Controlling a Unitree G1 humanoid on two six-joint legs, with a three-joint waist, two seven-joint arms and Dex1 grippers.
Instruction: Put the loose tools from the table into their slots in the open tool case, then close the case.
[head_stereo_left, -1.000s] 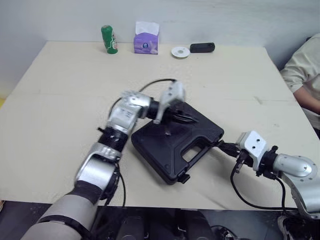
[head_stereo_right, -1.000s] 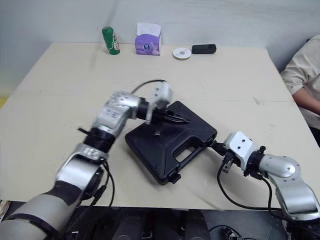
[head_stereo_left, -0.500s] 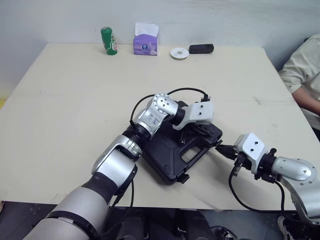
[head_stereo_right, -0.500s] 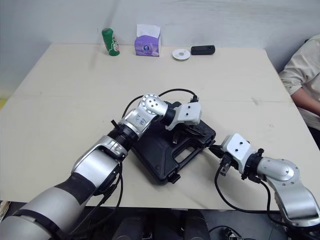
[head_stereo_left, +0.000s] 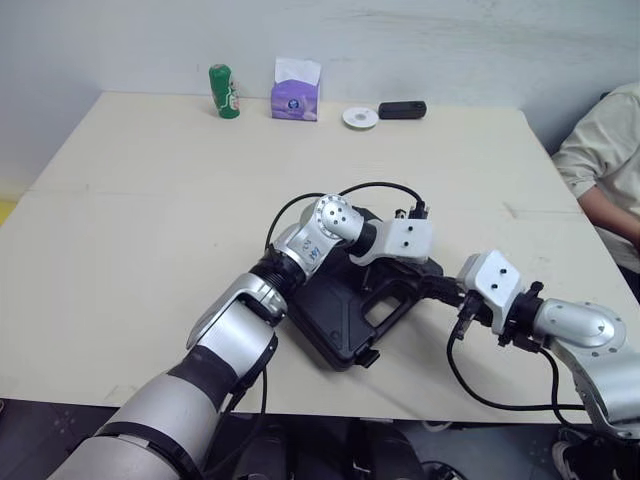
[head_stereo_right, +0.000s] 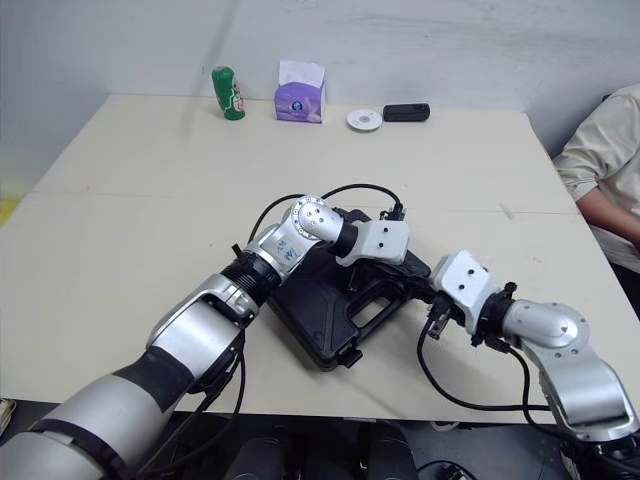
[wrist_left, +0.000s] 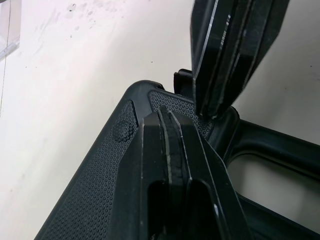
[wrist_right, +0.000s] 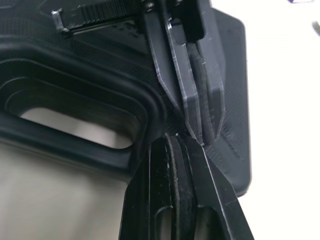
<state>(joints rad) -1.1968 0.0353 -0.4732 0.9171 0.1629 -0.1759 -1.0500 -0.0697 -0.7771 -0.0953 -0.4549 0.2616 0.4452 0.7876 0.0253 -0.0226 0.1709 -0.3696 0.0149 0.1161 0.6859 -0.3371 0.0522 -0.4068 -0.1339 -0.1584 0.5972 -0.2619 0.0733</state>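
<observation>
The closed case (head_stereo_left: 335, 305) lies lower centre, near the counter's (head_stereo_left: 150, 200) front edge, with open surface to the left and above. The left tool (head_stereo_left: 428, 278), fingers together and empty, has swung to the handle corner. The right tool (head_stereo_left: 448, 290), also closed, has edged in.

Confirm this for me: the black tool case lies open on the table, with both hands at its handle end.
Not open: the left eye view shows the black tool case lying closed on the table, lid down on its base. The left hand and right hand are at its handle end, as you say.
</observation>
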